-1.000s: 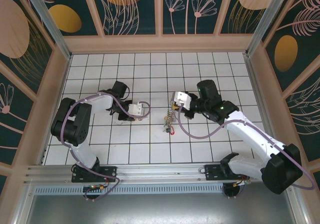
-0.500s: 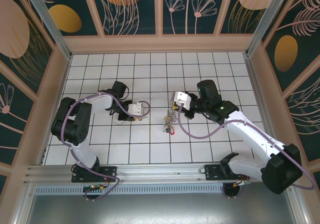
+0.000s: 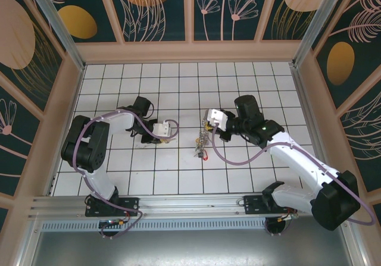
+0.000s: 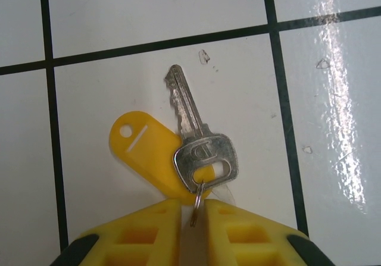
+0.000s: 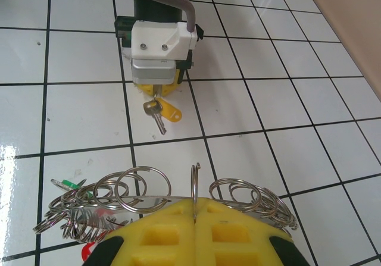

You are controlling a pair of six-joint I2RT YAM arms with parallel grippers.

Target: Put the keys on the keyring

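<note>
Yellow plastic tag [image 4: 143,150] + flat steel key [image 4: 190,120] lie on glossy white-tile tabletop [image 4: 149,16], blade pointing straight away from L claw [image 4: 191,218], which is part open around the key's small wire loop. Well apart to the R, R claw [image 5: 194,209] is clamped on thin coiled metal keyring [image 5: 194,182], held upright, so L arm is nearer the key

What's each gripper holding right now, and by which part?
Left gripper holds nothing yet, its fingers part open around the yellow-tagged key's small split ring. Right gripper is shut on the keyring, clamping an upright wire loop.
</note>
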